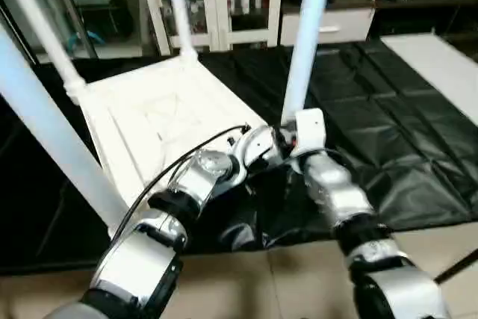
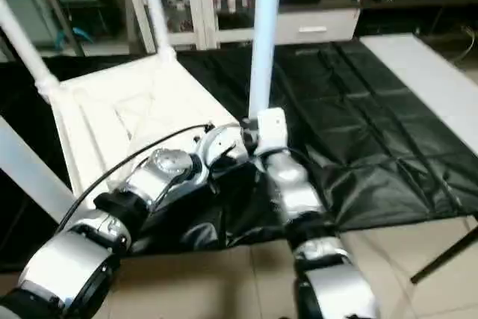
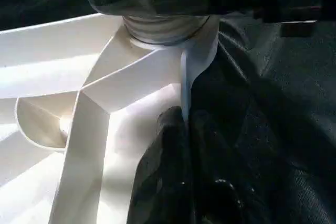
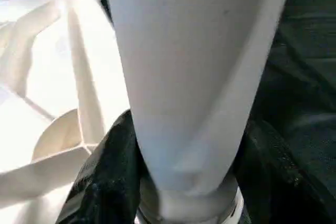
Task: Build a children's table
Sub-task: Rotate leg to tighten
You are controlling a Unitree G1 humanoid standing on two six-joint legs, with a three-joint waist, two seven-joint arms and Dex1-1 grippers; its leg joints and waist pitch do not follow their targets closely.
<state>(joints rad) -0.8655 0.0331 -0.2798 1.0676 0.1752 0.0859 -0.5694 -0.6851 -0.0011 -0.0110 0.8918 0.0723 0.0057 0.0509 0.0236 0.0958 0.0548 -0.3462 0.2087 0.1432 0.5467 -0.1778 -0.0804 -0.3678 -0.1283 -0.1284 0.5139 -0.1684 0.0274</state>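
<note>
You have one children's table (image 1: 157,121) lying upside down on the black-draped worktable (image 1: 388,147), with four legs standing up from its corners; your right gripper (image 4: 184,182) has its two fingers (image 4: 100,182) set around the base of the nearest leg (image 1: 306,42) at its socket; your left gripper (image 3: 184,150), just beside it, is pinched onto the tabletop's edge wall; a white board (image 1: 441,65) lies well off to the right.

L fingers (image 3: 173,145) pinched shut, R fingers (image 4: 113,171) closed, forearms converging.
</note>
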